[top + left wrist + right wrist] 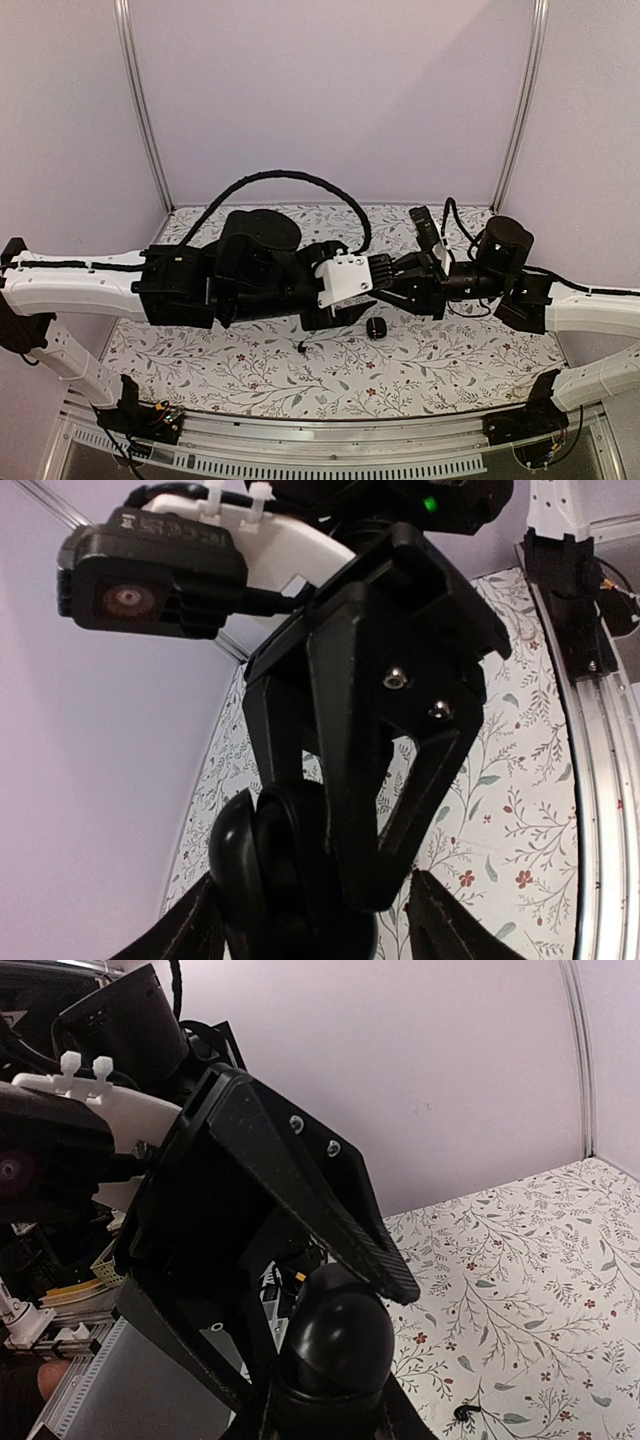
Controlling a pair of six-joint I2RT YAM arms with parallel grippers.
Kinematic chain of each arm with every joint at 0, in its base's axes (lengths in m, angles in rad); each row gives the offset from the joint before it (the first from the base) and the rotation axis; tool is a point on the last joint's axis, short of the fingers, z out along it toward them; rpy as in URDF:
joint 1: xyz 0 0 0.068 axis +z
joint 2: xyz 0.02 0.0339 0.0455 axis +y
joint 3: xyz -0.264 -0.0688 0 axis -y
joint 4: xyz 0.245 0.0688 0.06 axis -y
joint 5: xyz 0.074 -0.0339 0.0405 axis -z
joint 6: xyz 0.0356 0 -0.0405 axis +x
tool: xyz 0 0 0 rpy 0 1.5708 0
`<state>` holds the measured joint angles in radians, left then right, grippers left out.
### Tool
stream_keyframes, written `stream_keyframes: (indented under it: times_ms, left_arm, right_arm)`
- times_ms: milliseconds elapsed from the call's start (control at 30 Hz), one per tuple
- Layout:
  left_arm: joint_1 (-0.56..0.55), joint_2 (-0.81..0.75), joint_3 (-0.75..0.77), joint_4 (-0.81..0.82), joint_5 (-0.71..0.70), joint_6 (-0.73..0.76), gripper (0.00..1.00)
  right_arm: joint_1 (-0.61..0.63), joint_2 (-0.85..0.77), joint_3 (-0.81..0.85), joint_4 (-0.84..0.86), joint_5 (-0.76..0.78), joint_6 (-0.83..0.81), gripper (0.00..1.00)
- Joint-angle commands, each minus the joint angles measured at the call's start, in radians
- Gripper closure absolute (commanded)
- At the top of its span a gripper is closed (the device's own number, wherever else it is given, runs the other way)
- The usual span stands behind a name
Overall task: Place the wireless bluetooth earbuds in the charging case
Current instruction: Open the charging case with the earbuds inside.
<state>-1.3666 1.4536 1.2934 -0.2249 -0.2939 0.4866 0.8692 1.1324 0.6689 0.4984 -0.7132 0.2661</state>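
**Right gripper clamped on the charging case, left gripper spread around it**

Right gripper [325, 1400] has its fingers drawn in on the charging case [335, 1345], a smooth, glossy black pebble. Its rounded dome stands out past the fingertips, toward the other arm. So much of the case is covered that I cannot tell which way its long axis runs.

Left gripper [312, 895] meets it head-on above the table [450, 360]. Its two fingers stand apart, one on each side of the case and of the right gripper's finger that lies over it. Whether they press on anything I cannot tell.

Both grippers are matte black plastic with flat, wedge-shaped fingers that taper to the tip. Two bright screw heads show on a side plate of each. Behind each sits a white bracket [280, 540] with a boxy black camera.

One earbud [302, 347] lies on the table's flowered cloth. It is below the left gripper, toward the arms' bases, well apart from both grippers and from the case. It is a tiny black bead, too small to show where its stem points.

A chunkier dark lump [377, 328] sits on the cloth just below where the two grippers meet, on the near side. I cannot make out what it is.

The right wrist view shows a black speck [463, 1412] with a thin curled tail on the cloth beside that gripper. I cannot tell whether it is the same earbud.
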Motion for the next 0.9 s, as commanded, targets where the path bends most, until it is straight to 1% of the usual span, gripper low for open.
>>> stream_keyframes:
  times_ms: [0, 100, 267, 367, 400, 467, 600, 767, 867]
  left_arm:
    - [0.011, 0.011, 0.024, -0.022, -0.017, 0.016, 0.43]
    - [0.009, 0.013, 0.022, -0.023, -0.026, 0.028, 0.5]
    - [0.008, 0.023, 0.021, -0.032, -0.043, 0.049, 0.6]
    - [0.009, 0.025, 0.02, -0.035, -0.044, 0.057, 0.62]
    - [0.008, 0.025, 0.019, -0.036, -0.044, 0.058, 0.62]
    - [0.008, 0.026, 0.018, -0.032, -0.046, 0.058, 0.54]
    - [0.004, 0.041, 0.028, -0.029, -0.06, 0.073, 0.44]
    - [0.002, 0.063, 0.05, -0.031, -0.047, 0.092, 0.45]
    - [0.001, 0.074, 0.057, -0.034, -0.046, 0.096, 0.49]
  right_arm:
    - [-0.004, 0.015, 0.039, 0.041, 0.003, 0.034, 1.0]
    - [-0.004, 0.022, 0.041, 0.04, 0.011, 0.045, 0.99]
    - [-0.004, 0.038, 0.048, 0.04, 0.01, 0.075, 0.98]
    - [-0.003, 0.043, 0.049, 0.04, 0.014, 0.079, 0.98]
    - [-0.004, 0.043, 0.049, 0.039, 0.014, 0.078, 0.98]
    - [-0.004, 0.042, 0.049, 0.04, 0.011, 0.075, 0.98]
    - [-0.004, 0.057, 0.057, 0.032, -0.007, 0.071, 0.99]
    - [-0.003, 0.067, 0.061, 0.027, -0.013, 0.076, 0.99]
    - [-0.004, 0.064, 0.06, 0.019, -0.006, 0.072, 0.99]
